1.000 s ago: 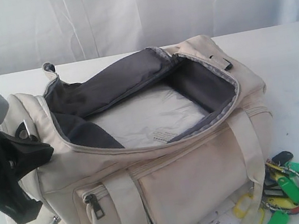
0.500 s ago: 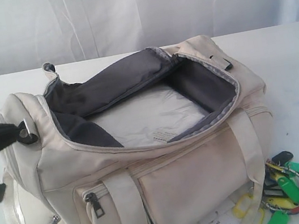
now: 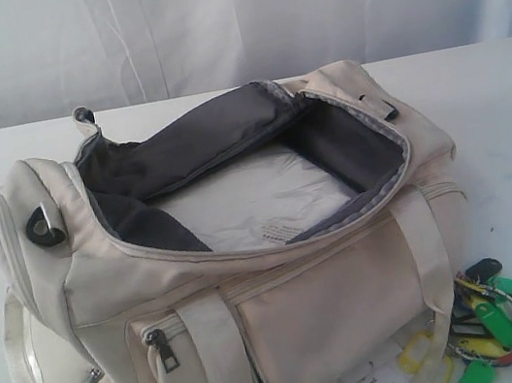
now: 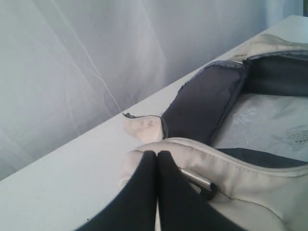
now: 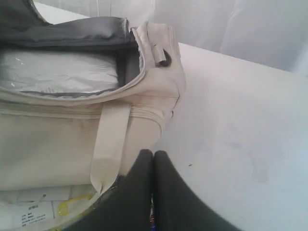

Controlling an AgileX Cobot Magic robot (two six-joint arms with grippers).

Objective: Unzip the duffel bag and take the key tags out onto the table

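Both grippers mine, empty. left gripper: fingers pressed together, beside black ring at duffel bag end. right gripper: pressed together too, near opposite front corner. Bag unzipped, long axis left-right. Already out: key tags on table, touching that corner, nearer right arm. Looks done.

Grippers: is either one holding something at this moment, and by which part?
Nothing is held. The left gripper and the right gripper are both shut and empty.
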